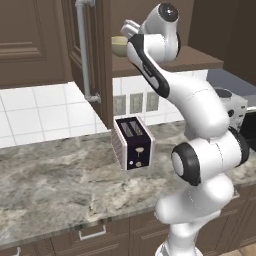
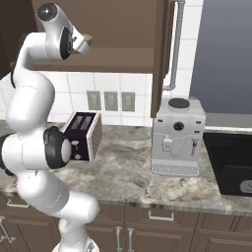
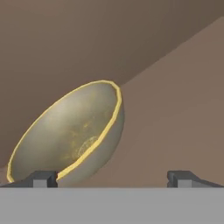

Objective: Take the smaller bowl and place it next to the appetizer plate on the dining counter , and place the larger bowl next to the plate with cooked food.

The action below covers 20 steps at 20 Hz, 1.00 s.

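Observation:
The smaller bowl (image 3: 70,131), olive-yellow with a pale yellow rim, sits on the brown shelf (image 1: 172,61) of an open wall cabinet. In the hand view it fills the left half and looks tilted. My gripper (image 3: 116,178) is open just in front of it. The left fingertip (image 3: 43,178) overlaps the bowl's near rim, and the right fingertip (image 3: 181,178) stands over bare shelf. In the left base view the white hand (image 1: 131,30) reaches into the cabinet beside the bowl (image 1: 119,46). The larger bowl, both plates and the dining counter are out of view.
Below the shelf, a toaster (image 1: 132,142) stands on the marbled counter (image 1: 50,185). A grey coffee machine (image 2: 177,142) sits further right, beside a dark cooktop (image 2: 231,167). The cabinet door (image 1: 87,50) hangs open to the left of the shelf.

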Motion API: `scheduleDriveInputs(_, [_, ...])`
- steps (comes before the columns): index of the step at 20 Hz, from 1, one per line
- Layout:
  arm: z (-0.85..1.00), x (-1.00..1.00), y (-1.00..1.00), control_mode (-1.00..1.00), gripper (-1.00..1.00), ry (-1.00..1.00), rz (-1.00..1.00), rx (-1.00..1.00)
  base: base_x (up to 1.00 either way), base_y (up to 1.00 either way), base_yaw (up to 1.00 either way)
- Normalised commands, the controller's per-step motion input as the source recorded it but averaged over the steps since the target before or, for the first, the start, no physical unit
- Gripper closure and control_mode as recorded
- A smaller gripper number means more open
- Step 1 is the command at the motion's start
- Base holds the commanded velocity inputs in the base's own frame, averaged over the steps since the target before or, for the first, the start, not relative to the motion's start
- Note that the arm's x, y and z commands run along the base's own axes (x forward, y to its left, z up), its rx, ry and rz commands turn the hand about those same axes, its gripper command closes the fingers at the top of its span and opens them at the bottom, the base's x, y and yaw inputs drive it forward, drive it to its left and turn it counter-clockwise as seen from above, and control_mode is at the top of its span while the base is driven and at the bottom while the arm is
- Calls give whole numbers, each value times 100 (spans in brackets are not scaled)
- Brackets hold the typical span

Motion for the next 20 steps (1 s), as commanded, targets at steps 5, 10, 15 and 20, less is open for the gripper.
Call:
scheduleDriveInputs(5, [0,60,6,-100,-100,2,-4,0,0,0,0])
scheduleDriveInputs(10, [0,60,2,-100,-100,6,-4,0,0,0,0])
scheduleDriveInputs(15, [-7,43,9,-100,100,10,-6,0,0,0,0])
scheduleDriveInputs(20, [-14,10,17,-100,100,10,-3,0,0,0,0])
